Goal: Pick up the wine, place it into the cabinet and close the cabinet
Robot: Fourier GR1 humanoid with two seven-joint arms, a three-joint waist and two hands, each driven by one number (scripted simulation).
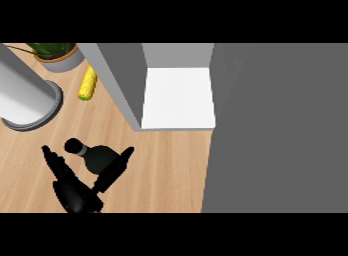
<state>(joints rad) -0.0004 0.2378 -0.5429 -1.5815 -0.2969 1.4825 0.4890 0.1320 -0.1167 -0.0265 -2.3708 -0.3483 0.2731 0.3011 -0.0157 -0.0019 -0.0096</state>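
Observation:
The wine bottle [96, 155] is black and stands on the wooden counter [162, 170], seen from above with its cap towards the upper left. My left hand [77, 196] comes in from the lower edge just below it. It is open, with fingers [56, 162] along the bottle's left side and the thumb [116, 167] along its right. The cabinet [178, 97] is up and to the right of the bottle, showing a white shelf. Its grey door [284, 130] stands open and fills the right side. My right hand does not show.
A large white cylinder on a grey base [18, 97] stands at the left. A yellow corn cob [87, 83] lies beside the cabinet's grey side wall [118, 82]. A potted plant [59, 54] sits at the back left.

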